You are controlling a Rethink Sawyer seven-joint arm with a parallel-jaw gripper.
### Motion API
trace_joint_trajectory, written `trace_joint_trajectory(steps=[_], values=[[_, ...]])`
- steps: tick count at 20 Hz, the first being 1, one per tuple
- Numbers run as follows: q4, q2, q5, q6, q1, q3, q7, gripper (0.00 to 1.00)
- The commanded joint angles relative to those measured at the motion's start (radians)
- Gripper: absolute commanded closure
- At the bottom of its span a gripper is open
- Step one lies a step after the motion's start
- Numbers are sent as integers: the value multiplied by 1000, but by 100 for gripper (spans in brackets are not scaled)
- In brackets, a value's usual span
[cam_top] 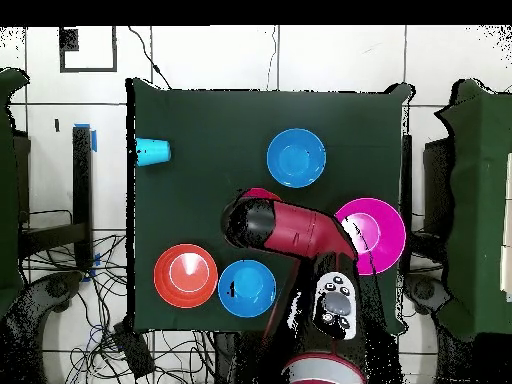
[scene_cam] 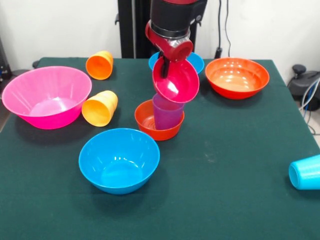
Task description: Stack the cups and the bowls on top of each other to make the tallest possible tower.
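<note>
My gripper (scene_cam: 164, 69) is shut on the rim of the small magenta bowl (scene_cam: 176, 80) and holds it tilted, its opening facing the camera. It hangs just above the translucent purple cup (scene_cam: 167, 113), which stands upright inside the small orange bowl (scene_cam: 150, 121) at the table's middle. Whether the magenta bowl touches the cup's rim I cannot tell. In the overhead view the arm (cam_top: 285, 228) hides this stack and the gripper; only a sliver of the magenta bowl (cam_top: 262, 193) shows.
The large pink bowl (scene_cam: 46, 96) (cam_top: 375, 232) stands at the left. An orange cup (scene_cam: 100, 65) and a yellow-orange cup (scene_cam: 100, 107) lie on their sides. One blue bowl (scene_cam: 119, 160) stands in front and another (scene_cam: 196, 61) behind the arm. A wide orange-red bowl (scene_cam: 237, 77) is at the right. A light blue cup (scene_cam: 305, 172) lies at the right edge.
</note>
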Motion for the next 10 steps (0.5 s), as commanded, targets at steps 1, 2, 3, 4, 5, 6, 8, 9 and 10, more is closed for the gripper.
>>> trace_joint_trajectory(steps=[1, 2, 3, 4, 5, 6, 8, 9, 10], values=[[81, 1, -10, -194, -108, 226, -85, 100], [91, 2, -19, -218, -134, 250, -99, 100], [104, 2, -30, -240, -160, 278, -113, 100], [111, 6, -45, -264, -183, 298, -121, 100], [122, 10, -59, -287, -208, 323, -127, 100], [143, 11, -71, -314, -237, 353, -131, 100], [171, 16, -107, -361, -291, 405, -147, 100], [188, 16, -126, -378, -324, 438, -155, 100], [206, 15, -146, -396, -357, 471, -164, 100]])
